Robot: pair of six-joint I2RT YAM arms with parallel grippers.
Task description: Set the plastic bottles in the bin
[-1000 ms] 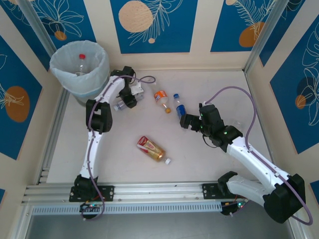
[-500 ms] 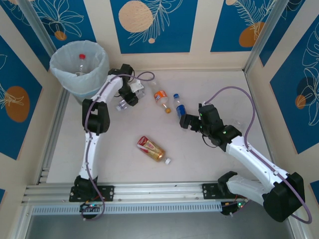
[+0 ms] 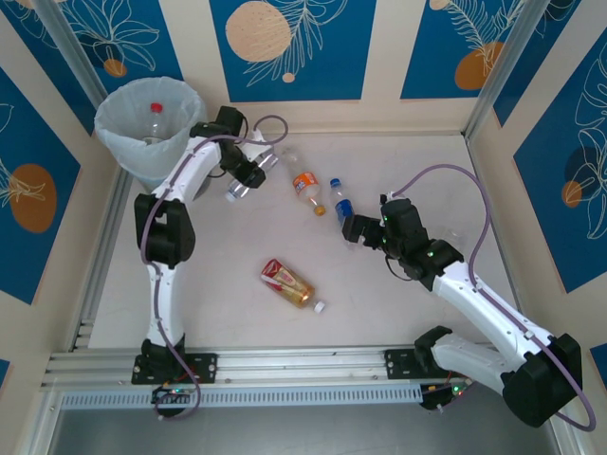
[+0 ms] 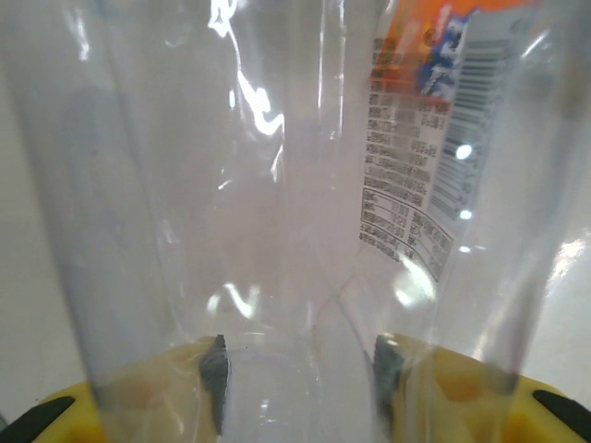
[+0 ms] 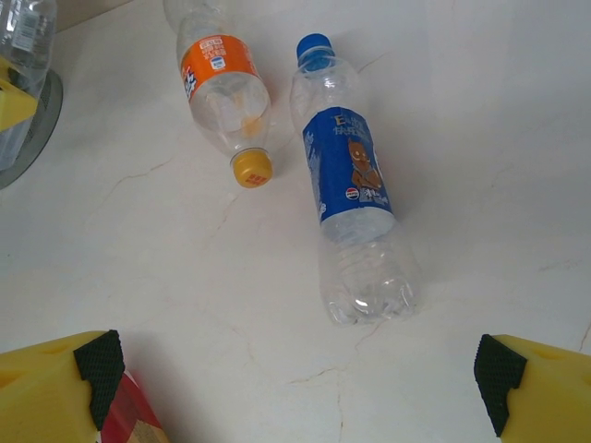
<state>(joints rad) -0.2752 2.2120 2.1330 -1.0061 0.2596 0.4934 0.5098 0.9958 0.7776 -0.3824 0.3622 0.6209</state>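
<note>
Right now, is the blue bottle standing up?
No, the blue bottle lies on its side on the table, next to the orange bottle.

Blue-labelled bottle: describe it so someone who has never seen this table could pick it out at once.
From the bin in the far left corner, move right to the middle of the table, where two bottles lie side by side. The blue-labelled bottle is the right one, blue-capped, while the orange-labelled bottle has an orange cap.

Clear bottle (image 4: 277, 185) cropped by frame edges; red-labelled bottle (image 5: 129, 417) cut off at corner.
</note>
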